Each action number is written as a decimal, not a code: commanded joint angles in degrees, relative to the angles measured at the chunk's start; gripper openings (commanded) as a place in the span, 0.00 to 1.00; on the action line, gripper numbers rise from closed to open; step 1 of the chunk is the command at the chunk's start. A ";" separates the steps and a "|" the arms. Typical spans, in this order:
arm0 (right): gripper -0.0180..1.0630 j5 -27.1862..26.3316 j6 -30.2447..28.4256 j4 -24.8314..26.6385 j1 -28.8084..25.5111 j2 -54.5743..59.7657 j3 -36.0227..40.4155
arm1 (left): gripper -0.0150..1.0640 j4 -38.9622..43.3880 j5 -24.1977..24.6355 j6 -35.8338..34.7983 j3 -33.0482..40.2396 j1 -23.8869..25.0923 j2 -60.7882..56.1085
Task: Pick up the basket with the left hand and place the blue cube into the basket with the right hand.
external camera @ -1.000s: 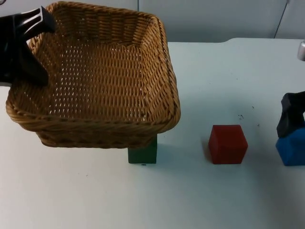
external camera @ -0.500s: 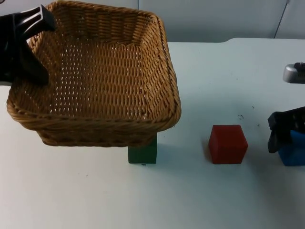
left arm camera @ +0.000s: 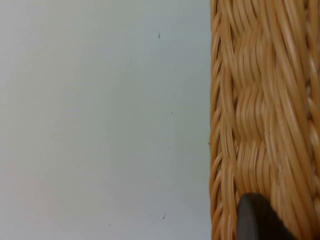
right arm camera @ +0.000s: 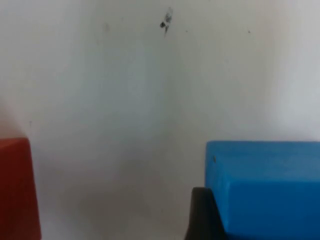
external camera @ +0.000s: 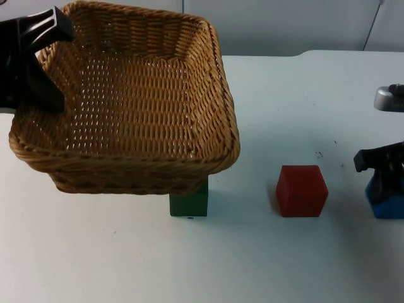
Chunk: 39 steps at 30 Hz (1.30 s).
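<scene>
White table (external camera: 284, 252): red cube (external camera: 302, 190) between green cube (external camera: 189, 202), blue cube (external camera: 386, 203).

You will find the red cube (external camera: 302, 190) near the right gripper (external camera: 385, 167), on its inward side, toward the left arm, resting flat on the white table (external camera: 284, 265). Look farther the same way and you reach the green cube (external camera: 189, 203), well apart from that gripper, its back part hidden under the basket (external camera: 126, 95). A small dark speck (external camera: 319, 154) marks the table between gripper and red cube, slightly beyond them. The grey partition wall (external camera: 284, 25) stands past the gripper at the table's end.
</scene>
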 commanded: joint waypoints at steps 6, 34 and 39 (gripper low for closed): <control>0.01 1.62 0.29 -1.80 0.18 -2.55 -0.29 | 0.01 -2.26 -0.87 -0.04 0.07 0.26 -0.77; 0.01 14.10 -4.26 -3.11 23.83 -25.16 -28.19 | 0.01 -4.14 -0.38 0.06 0.07 0.26 -0.77; 0.01 15.70 -4.40 -3.11 29.96 -16.69 -36.05 | 0.01 -4.26 -0.38 0.06 0.07 0.26 -0.77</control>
